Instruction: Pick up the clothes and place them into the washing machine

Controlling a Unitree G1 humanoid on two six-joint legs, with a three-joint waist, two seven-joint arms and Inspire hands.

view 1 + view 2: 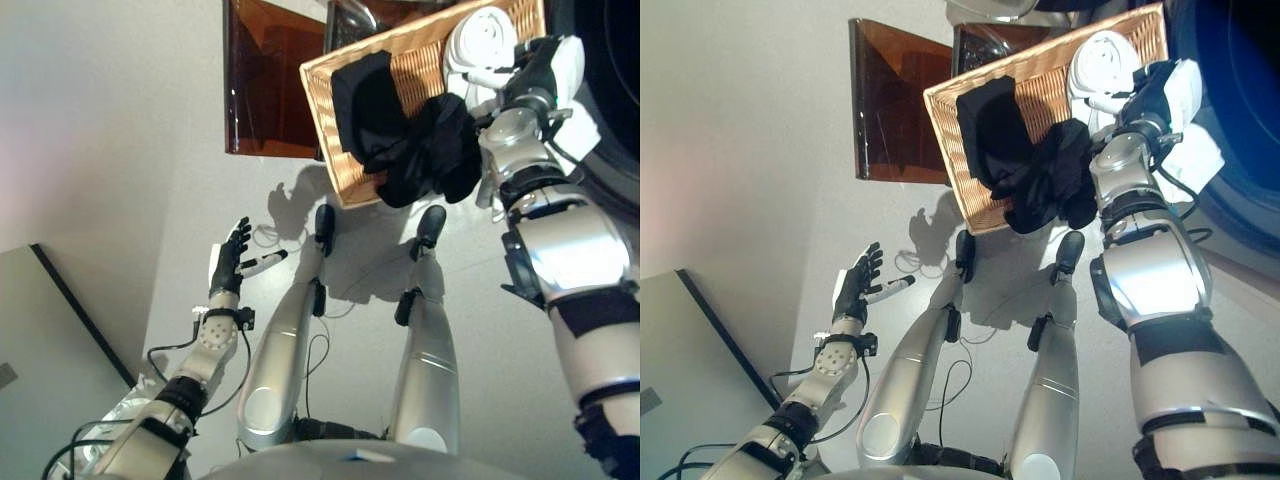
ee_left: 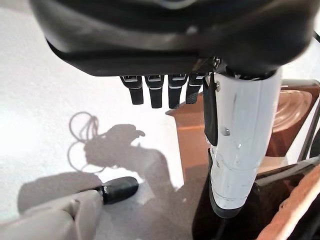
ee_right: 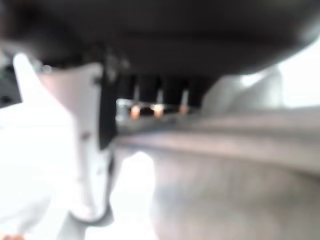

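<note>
The right hand (image 1: 535, 62) is raised at the end of an outstretched arm, up beside the wicker basket (image 1: 415, 62) and against a rolled white cloth (image 1: 480, 38) lying at that basket's far right corner. Its dark fingers reach toward the white cloth, but whether they close on it I cannot tell; its own wrist view is too blurred to settle that, showing only pale cloth by the thumb. Just beside this arm, a heap of black clothes (image 1: 405, 135) lies in the basket and hangs over its lower edge. The dark round opening of the washing machine (image 1: 1230, 110) shows behind the right hand.

The left hand (image 1: 230, 262) is held low and well apart from the basket, over the pale floor (image 1: 100, 150), fingers straight and spread, thumb out, holding nothing. A brown translucent bin (image 1: 268, 90) stands beyond the basket.
</note>
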